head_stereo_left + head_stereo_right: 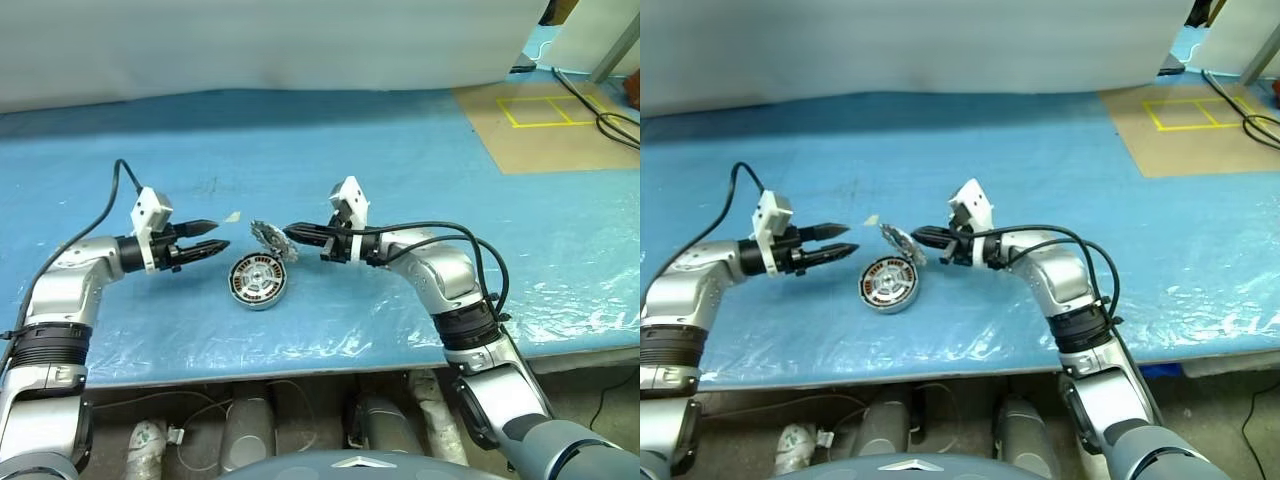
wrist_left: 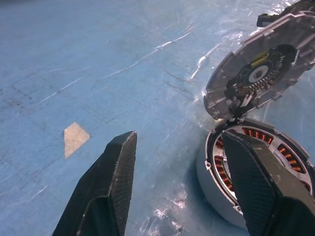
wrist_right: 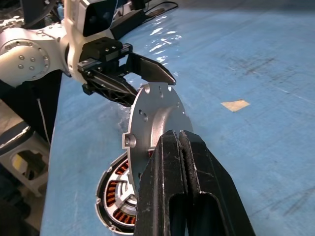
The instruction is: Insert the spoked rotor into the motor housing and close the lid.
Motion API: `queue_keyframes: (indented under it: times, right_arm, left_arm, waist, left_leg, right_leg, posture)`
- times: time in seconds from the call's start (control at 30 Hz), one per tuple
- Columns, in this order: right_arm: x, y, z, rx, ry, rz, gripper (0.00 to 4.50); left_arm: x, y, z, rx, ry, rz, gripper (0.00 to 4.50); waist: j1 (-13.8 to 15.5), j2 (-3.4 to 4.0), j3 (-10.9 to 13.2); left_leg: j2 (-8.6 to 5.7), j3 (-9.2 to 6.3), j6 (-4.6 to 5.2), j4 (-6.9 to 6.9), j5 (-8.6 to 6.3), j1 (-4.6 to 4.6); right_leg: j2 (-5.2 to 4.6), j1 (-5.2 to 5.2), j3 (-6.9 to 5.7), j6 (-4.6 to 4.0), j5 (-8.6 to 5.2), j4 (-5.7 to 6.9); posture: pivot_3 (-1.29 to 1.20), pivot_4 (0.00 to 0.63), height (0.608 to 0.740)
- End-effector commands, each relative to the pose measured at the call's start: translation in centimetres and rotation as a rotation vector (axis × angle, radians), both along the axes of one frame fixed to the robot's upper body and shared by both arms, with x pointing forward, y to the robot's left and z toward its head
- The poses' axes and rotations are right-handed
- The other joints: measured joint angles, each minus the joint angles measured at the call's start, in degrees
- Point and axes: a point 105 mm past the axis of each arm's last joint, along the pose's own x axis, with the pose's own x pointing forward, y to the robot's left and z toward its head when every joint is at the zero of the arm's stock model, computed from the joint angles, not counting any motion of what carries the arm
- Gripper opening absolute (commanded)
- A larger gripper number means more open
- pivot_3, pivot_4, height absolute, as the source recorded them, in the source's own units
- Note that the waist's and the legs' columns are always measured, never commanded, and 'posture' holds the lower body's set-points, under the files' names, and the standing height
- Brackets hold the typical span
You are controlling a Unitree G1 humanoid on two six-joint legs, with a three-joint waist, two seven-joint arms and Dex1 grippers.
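Left eye view: the motor housing (image 1: 259,281) sits on the blue surface (image 1: 400,180), copper windings facing up. Just above its far edge, the lid (image 1: 272,240) hangs tilted on edge, with the right gripper (image 1: 292,234) at its outer face, jaws pressed together. The left gripper (image 1: 218,236) hovers to the housing's left with its jaws parted and nothing between them.

Left wrist view: the two black fingers (image 2: 106,189) stand well apart over bare surface; the housing (image 2: 231,172) lies partly behind one of them, the lid (image 2: 261,66) tilted above it, inner face showing.

Right wrist view: the closed jaws are in front of the lid, smooth grey face toward the camera, above the housing (image 3: 115,194); the left gripper (image 3: 147,78) is just beyond the lid.
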Motion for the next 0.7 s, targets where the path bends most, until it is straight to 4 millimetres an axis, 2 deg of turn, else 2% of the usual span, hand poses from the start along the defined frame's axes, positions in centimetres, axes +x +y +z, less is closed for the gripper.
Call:
queue_keyframes:
  times: [0.03, 0.3, 0.43, 0.7]
  right_arm:
    - [-1.0, 1.0, 0.9, 0.036, -0.007, 0.076, 0.00]
    - [-1.7, 3.1, -1.0, 0.005, 0.057, 0.143, 0.00]
    - [-1.8, 4.0, -3.6, -0.069, 0.080, 0.153, 0.00]
    - [-1.9, 4.0, -5.9, -0.117, 0.112, 0.156, 0.00]
  left_arm:
    - [-0.4, -0.1, 0.9, -0.006, -0.028, -0.002, 2.87]
    - [-1.2, 0.1, 0.7, -0.005, -0.011, 0.009, 2.87]
    - [-1.8, 0.4, 0.5, 0.000, -0.003, 0.019, 2.87]
    - [-2.4, 1.3, 0.2, 0.021, 0.009, 0.040, 2.87]
  waist:
    - [0.0, 0.00, 0.0]
    - [-0.2, 0.00, 0.0]
    - [-0.3, 0.00, 0.0]
    - [-0.3, -0.02, 0.0]
  left_leg:
    - [0.00, 0.00, 0.00, 0.00, 0.00, 0.00]
    - [0.02, 0.00, 0.00, 0.00, 0.00, 0.02]
    - [0.01, 0.00, 0.00, 0.01, 0.00, 0.01]
    - [0.01, -0.01, 0.00, 0.03, 0.00, 0.09]
  right_leg:
    - [0.00, 0.00, 0.00, 0.00, 0.00, 0.00]
    - [0.00, 0.00, -0.01, -0.21, -0.12, 0.03]
    - [0.00, 0.00, -0.01, -0.21, -0.12, 0.01]
    - [0.00, 0.08, -0.01, -0.20, -0.12, 0.03]
  posture:
    - [0.00, 0.150, 0.740]
    - [0.00, 0.150, 0.740]
    - [0.00, 0.150, 0.740]
    - [0.00, 0.150, 0.740]
